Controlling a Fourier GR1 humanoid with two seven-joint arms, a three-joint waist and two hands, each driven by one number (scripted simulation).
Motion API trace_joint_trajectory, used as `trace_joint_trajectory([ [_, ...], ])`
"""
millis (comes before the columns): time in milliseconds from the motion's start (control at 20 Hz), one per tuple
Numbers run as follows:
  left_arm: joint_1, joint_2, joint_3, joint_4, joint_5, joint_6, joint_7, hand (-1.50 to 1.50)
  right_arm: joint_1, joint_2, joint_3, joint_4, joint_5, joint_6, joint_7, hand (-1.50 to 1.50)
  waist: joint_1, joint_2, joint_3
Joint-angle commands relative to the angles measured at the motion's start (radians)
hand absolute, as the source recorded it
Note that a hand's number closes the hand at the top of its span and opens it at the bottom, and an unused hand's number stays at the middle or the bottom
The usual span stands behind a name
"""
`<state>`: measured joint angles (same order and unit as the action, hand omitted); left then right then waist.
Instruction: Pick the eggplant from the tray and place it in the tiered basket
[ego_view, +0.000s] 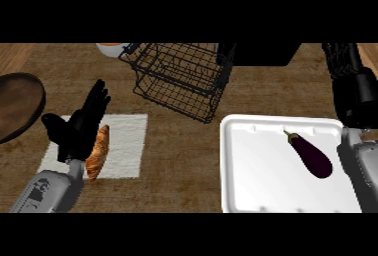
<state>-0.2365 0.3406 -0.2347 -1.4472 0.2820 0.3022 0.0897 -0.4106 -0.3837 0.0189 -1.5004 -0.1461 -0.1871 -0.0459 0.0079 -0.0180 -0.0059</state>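
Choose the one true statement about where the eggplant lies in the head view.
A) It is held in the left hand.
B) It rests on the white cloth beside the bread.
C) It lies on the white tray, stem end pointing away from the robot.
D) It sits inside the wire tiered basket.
C: the eggplant lies on the white tray, its green stem toward the top of the view.

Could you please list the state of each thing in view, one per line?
eggplant: lying on the tray, not held
white tray: flat on the counter, holds only the eggplant
tiered basket: black wire, nothing visible inside
croissant: lying on the white cloth
left hand: open, fingers up
right hand: fingers unclear
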Motion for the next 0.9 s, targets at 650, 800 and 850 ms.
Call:
trace_joint_trajectory([
  [650,0.025,-0.01,-0.034,-0.008,0.084,-0.184,0.071,0.0,0.348,-0.184,-0.208,0.392,-0.024,0.477,-0.815,-1.5,-0.005,0.024,0.008],
  [800,-0.004,-0.009,-0.001,0.013,0.093,-0.173,0.092,0.0,0.444,-0.245,-0.155,0.318,0.107,0.447,-0.866,-1.5,-0.022,0.02,0.007],
  [850,0.056,-0.016,-0.018,-0.002,0.075,-0.174,0.051,0.0,0.492,-0.224,-0.131,0.185,0.131,0.37,-0.779,-1.5,-0.026,0.014,0.004],
])
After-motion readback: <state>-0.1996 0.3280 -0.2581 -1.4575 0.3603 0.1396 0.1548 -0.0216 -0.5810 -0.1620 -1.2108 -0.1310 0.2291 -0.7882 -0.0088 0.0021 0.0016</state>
